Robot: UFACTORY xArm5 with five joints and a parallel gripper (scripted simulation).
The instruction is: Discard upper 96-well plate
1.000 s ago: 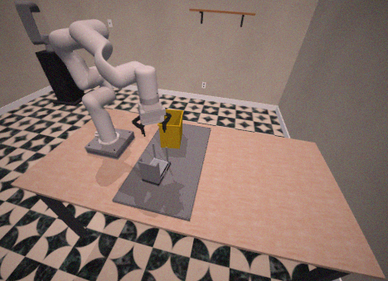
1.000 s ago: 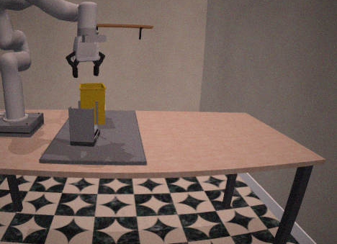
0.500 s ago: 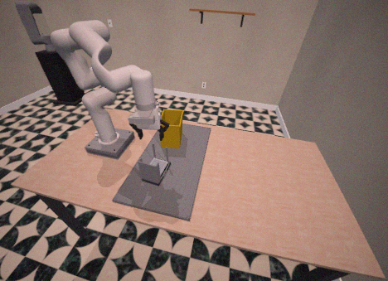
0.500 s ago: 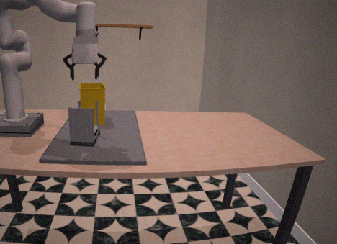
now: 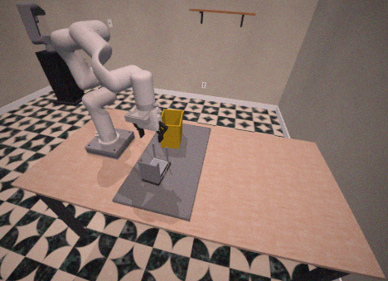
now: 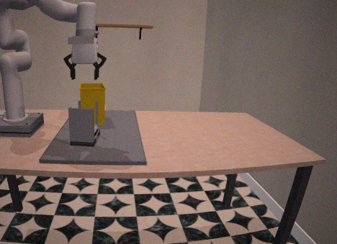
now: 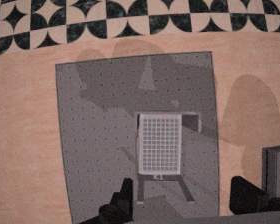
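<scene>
Hovered with gripper (image 6: 84, 72) spread wide, empty, above stack rack K1 (image 6: 81, 124), upper plate (image 7: 159, 141) below, yellow bin W1 (image 6: 93, 98) at rack's one o'clock.

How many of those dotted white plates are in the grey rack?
1 shows: the white plate on top in the grey rack, seen from the wrist view. Anything beneath it is hidden.

From the side, the stack rack (image 6: 82, 124) shows only its solid grey wall, so both plates inside stay hidden. Looking down past the jaws, the rack's lower plate lies covered beneath the upper plate (image 7: 159, 144); the yellow bin falls outside that downward view.
</scene>
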